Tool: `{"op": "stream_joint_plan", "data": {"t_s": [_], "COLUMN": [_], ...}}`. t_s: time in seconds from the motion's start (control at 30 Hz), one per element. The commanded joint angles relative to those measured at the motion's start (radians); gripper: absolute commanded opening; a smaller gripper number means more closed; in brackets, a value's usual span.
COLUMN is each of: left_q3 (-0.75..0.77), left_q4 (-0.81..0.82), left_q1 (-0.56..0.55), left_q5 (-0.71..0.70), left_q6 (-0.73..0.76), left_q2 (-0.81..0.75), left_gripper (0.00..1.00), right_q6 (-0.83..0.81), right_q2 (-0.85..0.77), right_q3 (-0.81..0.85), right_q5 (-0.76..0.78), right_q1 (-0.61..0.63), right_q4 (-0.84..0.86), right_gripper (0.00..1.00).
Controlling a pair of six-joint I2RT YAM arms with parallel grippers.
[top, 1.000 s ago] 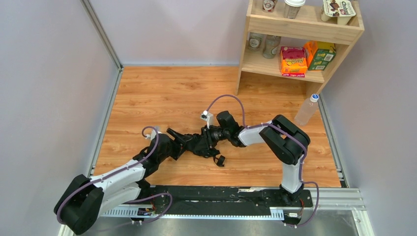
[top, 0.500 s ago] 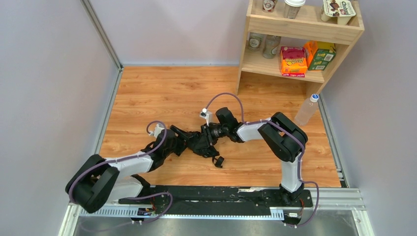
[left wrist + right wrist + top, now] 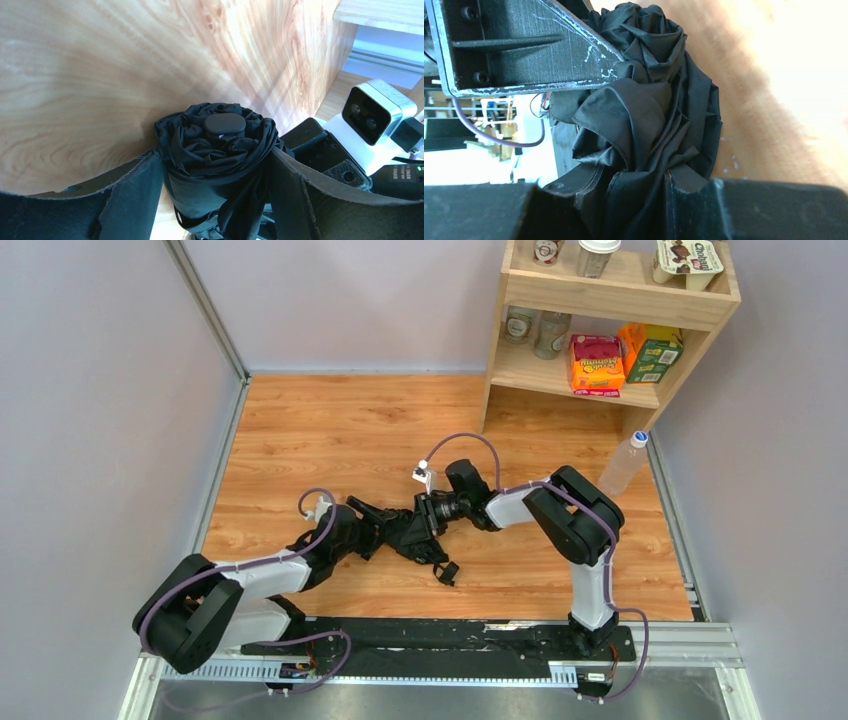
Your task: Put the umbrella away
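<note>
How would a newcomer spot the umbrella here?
From the wooden shelf unit at the far right corner of the table, come toward the near edge to where the left arm and right arm meet. The umbrella is the crumpled black fabric bundle between them, the only soft, pleated thing among hard black parts.

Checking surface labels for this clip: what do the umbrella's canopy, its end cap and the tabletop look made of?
The canopy: thin woven synthetic cloth, slight sheen, crumpled into soft folds. The end cap: smooth matte black, probably plastic. The tabletop: wood-grain, lightly glossy; could be laminate, not solid wood.
</note>
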Motion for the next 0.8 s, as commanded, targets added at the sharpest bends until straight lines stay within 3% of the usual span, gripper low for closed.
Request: {"op": "stream_joint_plan", "data": {"t_s": [0.0,0.2,0.4,0.53,0.6,0.77], "left_q3": [-0.035,0.000,0.095,0.092,0.103,0.086], "left_q4": [-0.244,-0.263,-0.183,-0.150,-0.142,-0.076], "left_q1": [-0.006,-0.006,-0.014,-0.016,-0.019,-0.022], "left_q5": [0.009,0.063,0.106,0.069,0.069,0.081], "left_q6": [-0.026,-0.031,0.032,0.058,0.092,0.116], "left_q2": [-0.021,0.083,0.239,0.280,0.317,0.429], "left_gripper": [0.80,0.80,0.76,0.64,0.51,0.22], "right_q6": [0.132,0.149,0.060,-0.070,-0.129,-0.134], "right_q2": [0.013,-0.038,-0.022,-0.010,0.011,0.041], "right_q3": [-0.062,-0.056,-0.008,0.036,0.068,0.091], "right_q5": [-0.110,-0.133,-0.196,-0.197,-0.170,-0.161], "right_q1": [0.030,0.032,0.041,0.053,0.051,0.051], "right_q4": [0.037,0.067,-0.024,-0.176,-0.260,-0.285], "right_gripper": [0.00,0.00,0.00,0.00,0.00,0.00]}}
